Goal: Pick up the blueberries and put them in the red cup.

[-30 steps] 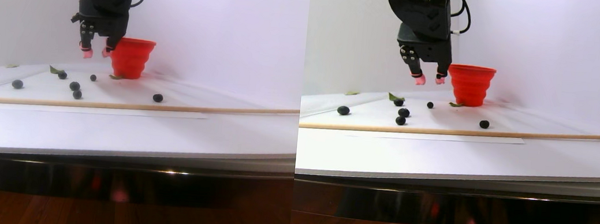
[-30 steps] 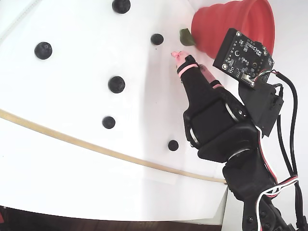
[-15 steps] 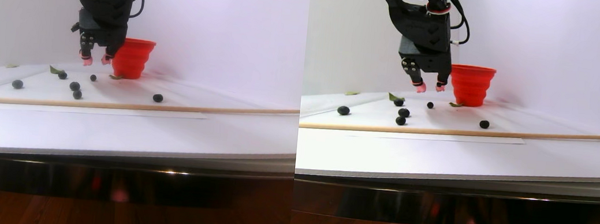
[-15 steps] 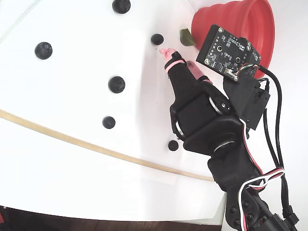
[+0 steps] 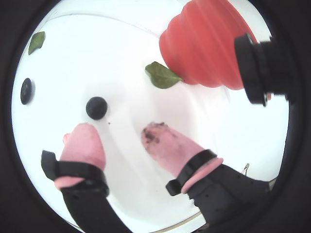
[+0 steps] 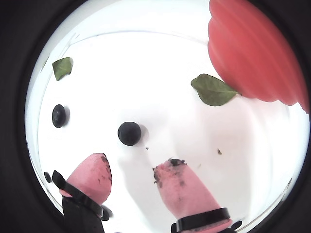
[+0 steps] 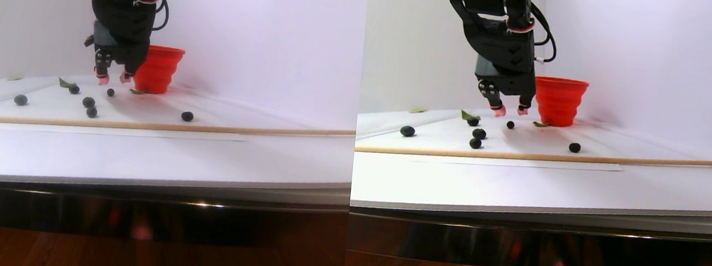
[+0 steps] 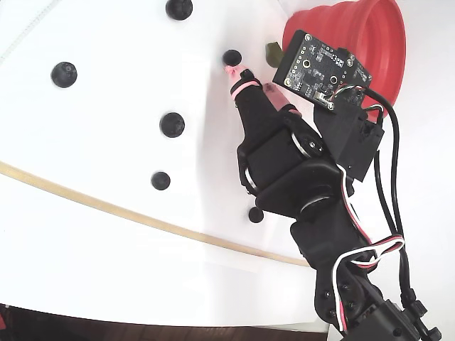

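Observation:
Several blueberries lie loose on the white sheet. The nearest blueberry sits just ahead of my gripper, slightly toward its left finger and not touching it. The gripper is open, its stained pink fingertips low over the sheet with nothing between them. Another blueberry lies farther left in both wrist views. The red cup stands upright at the upper right of both wrist views, close to the gripper.
A green leaf lies against the cup's foot, a second leaf far left. A long wooden stick crosses the sheet in front of the berries. The arm hangs over one berry.
The gripper has come down and shifted away from the cup toward the small berry, staying open. The berries and the cup have not moved.

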### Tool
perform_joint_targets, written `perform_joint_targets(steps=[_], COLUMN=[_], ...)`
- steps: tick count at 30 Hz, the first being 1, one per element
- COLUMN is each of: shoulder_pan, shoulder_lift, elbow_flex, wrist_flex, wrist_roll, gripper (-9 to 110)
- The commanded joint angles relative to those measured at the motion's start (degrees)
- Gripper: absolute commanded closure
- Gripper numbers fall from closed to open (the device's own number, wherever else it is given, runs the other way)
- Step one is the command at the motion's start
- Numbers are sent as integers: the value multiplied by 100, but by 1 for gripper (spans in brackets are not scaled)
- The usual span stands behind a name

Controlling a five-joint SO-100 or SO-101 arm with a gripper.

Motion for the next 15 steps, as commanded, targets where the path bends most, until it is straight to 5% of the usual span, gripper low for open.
perform_joint_targets(steps=[1, 15], shoulder_pan=[9, -44], shoulder_lift=[62, -475], elbow_flex=[-519, -888], wrist_flex=[-237, -527], wrist_roll=[9, 105], gripper=[83, 83])
